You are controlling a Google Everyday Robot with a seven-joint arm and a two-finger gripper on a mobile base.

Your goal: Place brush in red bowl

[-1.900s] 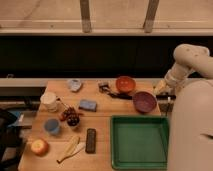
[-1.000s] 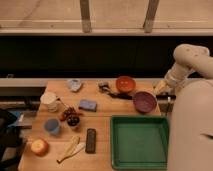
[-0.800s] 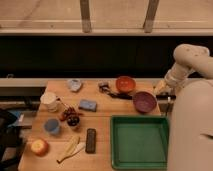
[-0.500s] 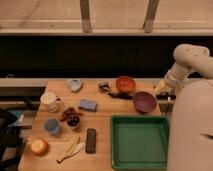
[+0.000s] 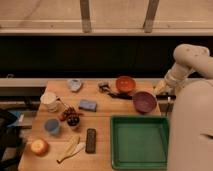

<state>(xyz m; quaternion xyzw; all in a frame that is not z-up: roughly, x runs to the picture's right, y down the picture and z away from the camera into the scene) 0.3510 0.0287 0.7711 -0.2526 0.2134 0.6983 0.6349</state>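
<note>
The brush (image 5: 111, 91) lies flat, just front-left of the red bowl (image 5: 125, 83), with its bristle head to the left and its handle running right. The gripper (image 5: 161, 90) hangs beside the purple bowl (image 5: 145, 101), apart from the brush. I cannot tell whether it is open.

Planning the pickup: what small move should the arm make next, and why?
Probably move the end effector over toward the brush: it hangs by the table edge, past the purple bowl, while the brush lies beside the red bowl.
</note>
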